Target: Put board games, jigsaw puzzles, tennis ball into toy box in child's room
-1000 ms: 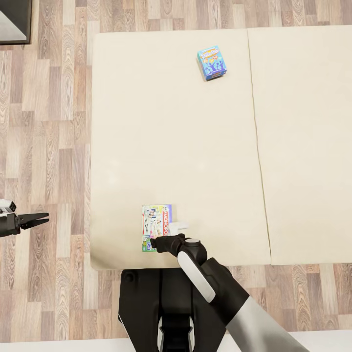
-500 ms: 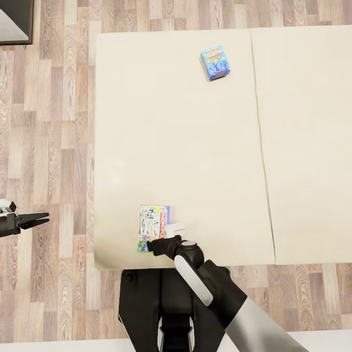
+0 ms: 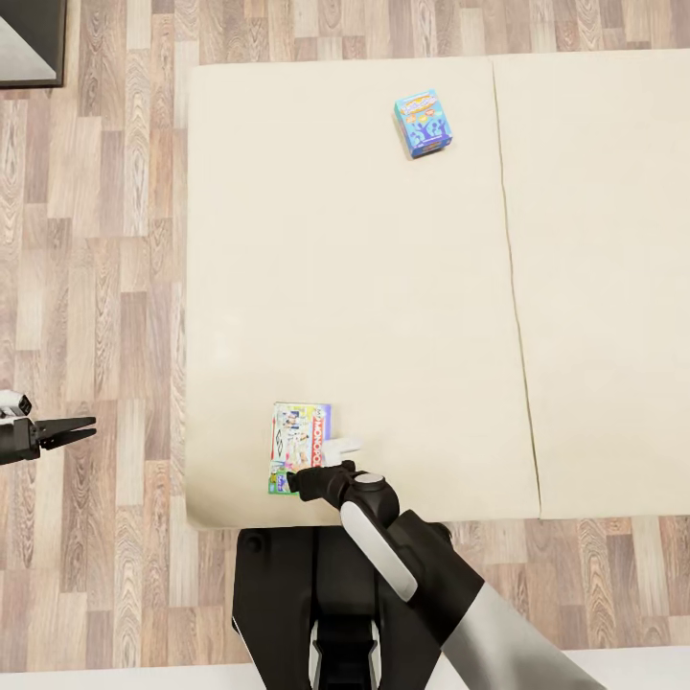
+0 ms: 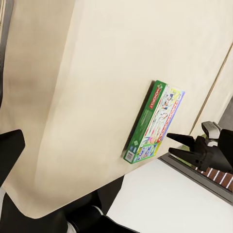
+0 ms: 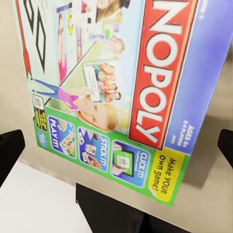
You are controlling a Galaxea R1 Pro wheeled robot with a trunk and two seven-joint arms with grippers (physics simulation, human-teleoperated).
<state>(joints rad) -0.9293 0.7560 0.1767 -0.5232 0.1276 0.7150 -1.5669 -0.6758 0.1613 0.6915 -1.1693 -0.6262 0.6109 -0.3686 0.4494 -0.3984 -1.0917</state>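
Two board games lie on the cream bed (image 3: 383, 287). A small teal-blue box (image 3: 422, 123) sits far up the mattress. A white box with multicoloured edges (image 3: 301, 447) lies by the near edge, slightly askew. My right gripper (image 3: 303, 478) is open at that box's near end. In the right wrist view the printed lid (image 5: 116, 82) spreads between the two dark fingertips (image 5: 9, 148), which stand wide apart at either side. My left gripper (image 3: 72, 431) hangs open over the floor, left of the bed. Its camera sees the white box (image 4: 153, 124) edge-on and the right gripper (image 4: 187, 145) beside it.
Wood-plank floor (image 3: 96, 240) runs along the bed's left side and near edge. A dark furniture corner (image 3: 29, 43) stands at the far left. My black base (image 3: 307, 594) is against the bed's near edge. A seam (image 3: 508, 287) divides the mattress in two.
The white box's near end has slid a little towards the bed's left edge, leaving it slightly tilted; my right gripper followed it. The view shifted slightly. The left gripper stayed put.
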